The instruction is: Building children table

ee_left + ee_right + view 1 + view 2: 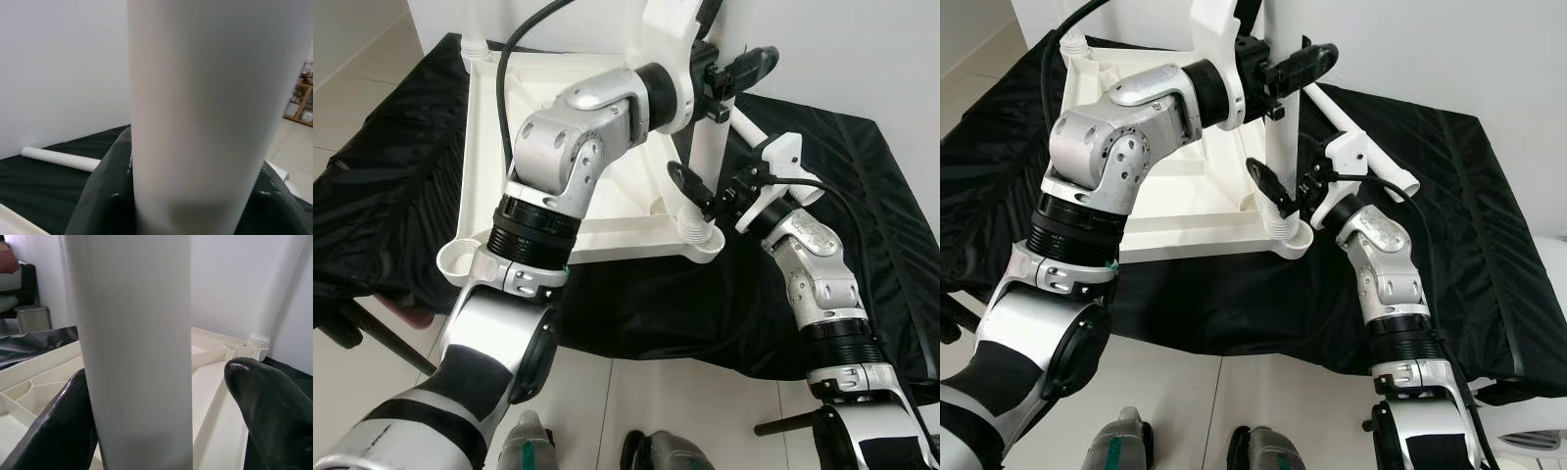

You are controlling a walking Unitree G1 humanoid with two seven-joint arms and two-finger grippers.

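A black cloth (862, 186) is spread over a low surface and hangs down at its front edge. Under it the floor (362, 108) is of pale tiles. A white wall (1449, 49) stands behind. In the right wrist view a small metal bin (33, 318) stands beside a dark seat (14, 289). In the left wrist view a wooden shelf (301, 100) stands far back.
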